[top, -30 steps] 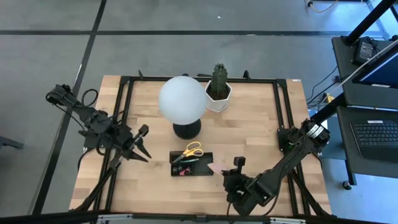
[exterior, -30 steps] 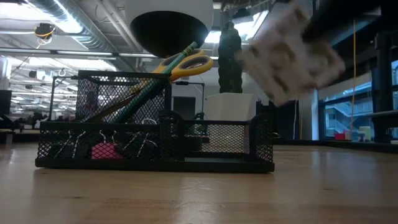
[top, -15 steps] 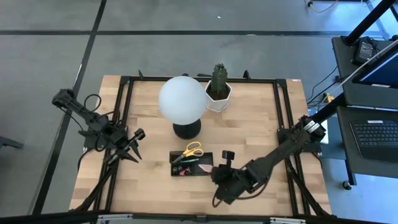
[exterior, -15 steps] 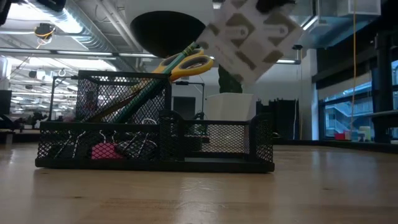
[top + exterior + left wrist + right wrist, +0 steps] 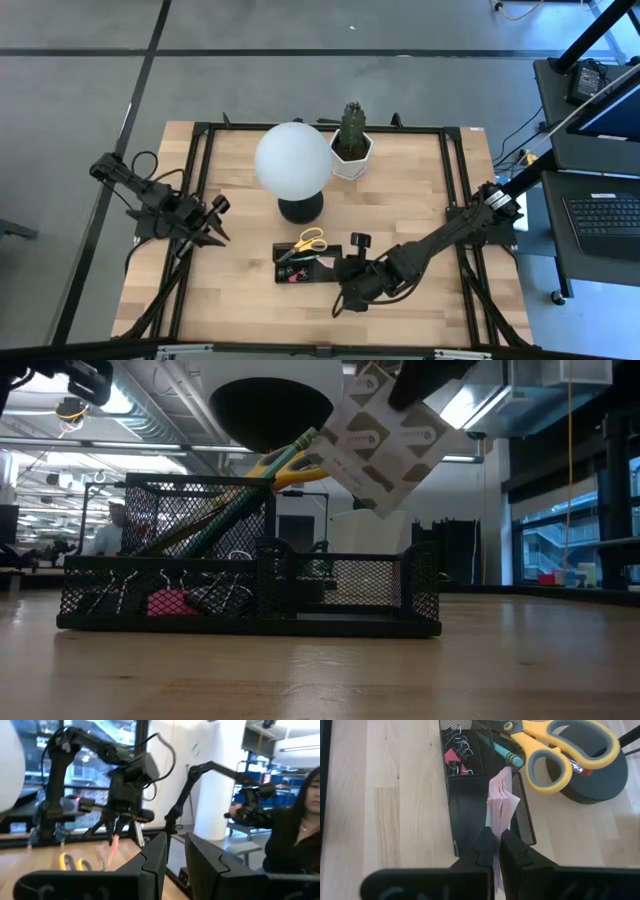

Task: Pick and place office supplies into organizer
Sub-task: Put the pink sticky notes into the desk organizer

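The black mesh organizer (image 5: 308,265) sits in front of the lamp base. It holds yellow-handled scissors (image 5: 555,750) and pencils leaning in its tall cup (image 5: 200,510), plus a pink eraser (image 5: 170,601) and binder clips (image 5: 460,742) in a low compartment. My right gripper (image 5: 498,846) is shut on the pink sticky-note pad (image 5: 500,807) and hovers above the organizer's right-hand compartment (image 5: 470,815). My left gripper (image 5: 208,228) waits nearly shut near the table's left edge, well clear of the organizer. My right gripper pinches the sticky-note pad by one edge (image 5: 497,832) between its two fingers, coming from above and slanting in from the table's right. The pad is lifted clear and hangs tilted below the fingers (image 5: 385,445), its lower edge above the organizer's right compartment.
The white globe lamp (image 5: 293,160) on its round black base (image 5: 600,775) stands just behind the organizer, with the potted cactus (image 5: 351,140) to its right. Bare wood lies in front of the organizer (image 5: 250,310). People show in the room beyond (image 5: 300,830).
My right gripper has carried the pad from the table's near right toward the left and slightly farther back, ending over the organizer's right end; the pad stayed pinched and tilted. My left arm has drawn back a little toward the table's left edge.
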